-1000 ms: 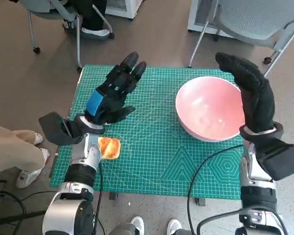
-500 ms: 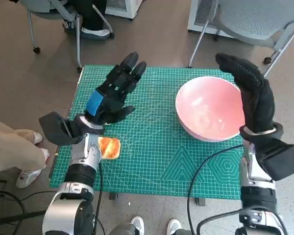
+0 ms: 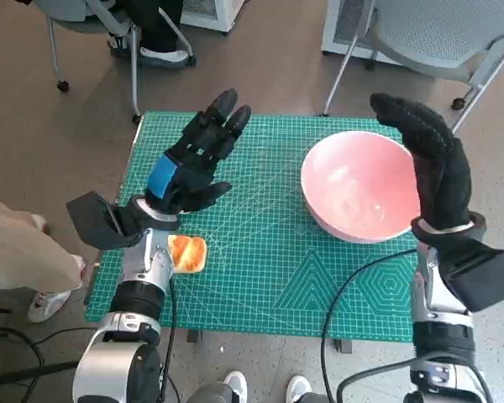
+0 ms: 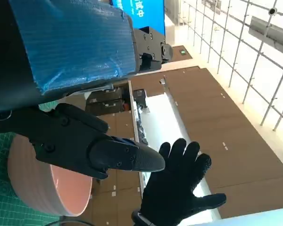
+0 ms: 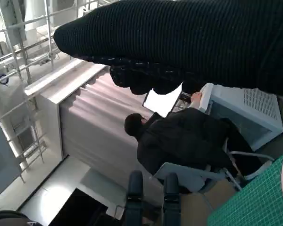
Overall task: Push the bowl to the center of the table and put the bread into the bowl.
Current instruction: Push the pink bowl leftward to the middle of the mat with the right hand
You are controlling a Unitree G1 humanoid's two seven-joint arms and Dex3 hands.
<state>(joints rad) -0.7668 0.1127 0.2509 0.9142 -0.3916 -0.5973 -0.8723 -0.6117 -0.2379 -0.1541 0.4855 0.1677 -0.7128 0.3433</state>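
A pink bowl [image 3: 361, 186] stands on the right part of the green cutting mat [image 3: 269, 252]. The bowl's side [image 4: 42, 188] also shows in the left wrist view. My right hand [image 3: 433, 164] is raised flat and open just beyond the bowl's right rim, fingers stretched toward the far edge. The same gloved hand [image 4: 179, 188] appears in the left wrist view, fingers spread. A slice of toasted bread [image 3: 187, 252] lies near the mat's front left, partly hidden behind my left wrist. My left hand [image 3: 193, 164] hovers open above the mat's left part, holding nothing.
Chairs [image 3: 437, 34] stand beyond the table's far edge on both sides. A person's leg [image 3: 21, 252] is close to the table's left side. A seated person [image 5: 188, 141] shows in the right wrist view. A black cable [image 3: 344, 294] crosses the mat's front right.
Both hands, the bowl and the bread have stayed put. The person's leg at the left has shifted a little toward the left.
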